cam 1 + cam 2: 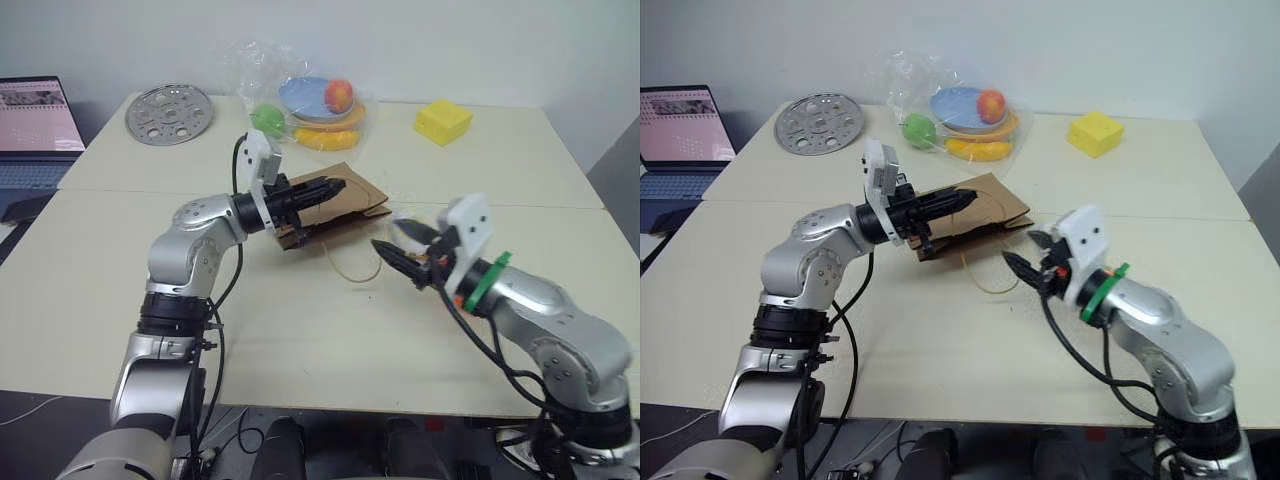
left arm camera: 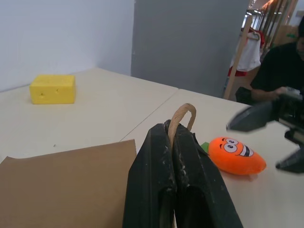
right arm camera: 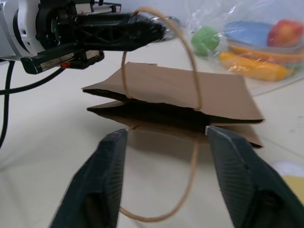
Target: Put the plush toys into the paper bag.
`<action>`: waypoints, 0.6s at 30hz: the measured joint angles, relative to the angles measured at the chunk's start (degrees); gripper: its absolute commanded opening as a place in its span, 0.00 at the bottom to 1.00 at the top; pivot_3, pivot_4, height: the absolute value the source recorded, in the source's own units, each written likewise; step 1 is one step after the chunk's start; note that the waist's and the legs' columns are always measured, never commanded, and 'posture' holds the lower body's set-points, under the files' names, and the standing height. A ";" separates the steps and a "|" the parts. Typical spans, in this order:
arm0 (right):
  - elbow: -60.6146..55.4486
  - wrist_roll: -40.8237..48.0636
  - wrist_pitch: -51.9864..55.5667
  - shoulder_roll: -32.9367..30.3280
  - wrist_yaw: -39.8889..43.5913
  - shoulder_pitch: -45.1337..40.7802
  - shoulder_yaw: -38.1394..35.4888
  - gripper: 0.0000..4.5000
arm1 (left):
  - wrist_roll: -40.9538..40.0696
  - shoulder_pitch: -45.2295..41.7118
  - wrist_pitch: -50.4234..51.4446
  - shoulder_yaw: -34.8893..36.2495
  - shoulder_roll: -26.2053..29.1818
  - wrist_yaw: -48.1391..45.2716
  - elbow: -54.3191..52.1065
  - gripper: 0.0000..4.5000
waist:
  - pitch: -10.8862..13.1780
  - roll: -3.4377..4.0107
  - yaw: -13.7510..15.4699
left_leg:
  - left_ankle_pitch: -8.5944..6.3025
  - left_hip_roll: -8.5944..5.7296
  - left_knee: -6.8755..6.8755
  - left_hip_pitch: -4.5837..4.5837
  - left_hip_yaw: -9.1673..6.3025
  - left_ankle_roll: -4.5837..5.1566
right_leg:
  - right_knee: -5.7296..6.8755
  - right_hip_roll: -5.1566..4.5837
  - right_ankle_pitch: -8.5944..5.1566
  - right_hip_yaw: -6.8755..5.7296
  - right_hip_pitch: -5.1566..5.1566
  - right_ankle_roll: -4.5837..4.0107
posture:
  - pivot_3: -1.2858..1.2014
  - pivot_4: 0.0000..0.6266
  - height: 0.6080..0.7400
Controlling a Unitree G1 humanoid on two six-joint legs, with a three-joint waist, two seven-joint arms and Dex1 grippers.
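Note:
My left gripper (image 1: 335, 187) is shut on one thin loop handle (image 2: 181, 118) of the brown paper bag (image 1: 350, 205) and holds it up, so the bag's mouth (image 3: 161, 114) gapes a little. The bag's other handle (image 3: 185, 190) hangs loose. My right gripper (image 1: 393, 247) hovers open just in front of the bag's mouth, with the bag's other handle between its fingers. The orange plush carrot (image 2: 237, 156) lies on the table beside the right gripper. A white and yellow patch of the plush egg (image 3: 289, 172) shows close to the right gripper.
At the back of the table are a clear plastic bag with a blue plate and fruit (image 1: 315, 100), a yellow sponge block (image 1: 443, 122) and a round metal disc (image 1: 169, 114). A laptop (image 1: 35, 125) stands at the far left. A person (image 2: 280, 66) sits beyond the table.

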 measured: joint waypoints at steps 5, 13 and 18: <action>8.04 -6.54 -1.93 4.07 -1.52 -5.12 6.48 0.01 | -1.04 0.29 1.83 0.46 -0.19 0.95 -2.47 0.00 | 0.00 0.00 -0.10 | 0.00 0.00 0.00 0.01 -0.01 0.00 | 0.02 0.01 0.00 -0.01 -0.01 0.00 | 0.52 0.24 1.00; 16.31 -12.22 -6.77 9.36 -1.64 -8.39 9.07 0.01 | -2.37 0.97 3.52 1.02 -0.52 2.05 -4.21 0.00 | 0.00 0.00 -0.17 | 0.00 0.00 -0.01 0.00 -0.01 0.00 | 0.03 0.00 0.00 -0.01 -0.02 0.00 | 0.52 0.24 1.00; 22.03 -15.11 -9.72 11.94 -0.53 -10.49 9.59 0.01 | -4.64 1.66 5.90 2.14 -0.97 3.31 -5.97 0.00 | 0.00 0.00 -0.20 | 0.00 0.01 -0.02 0.02 -0.01 0.00 | 0.05 0.00 0.00 -0.01 -0.03 0.00 | 0.52 0.24 1.00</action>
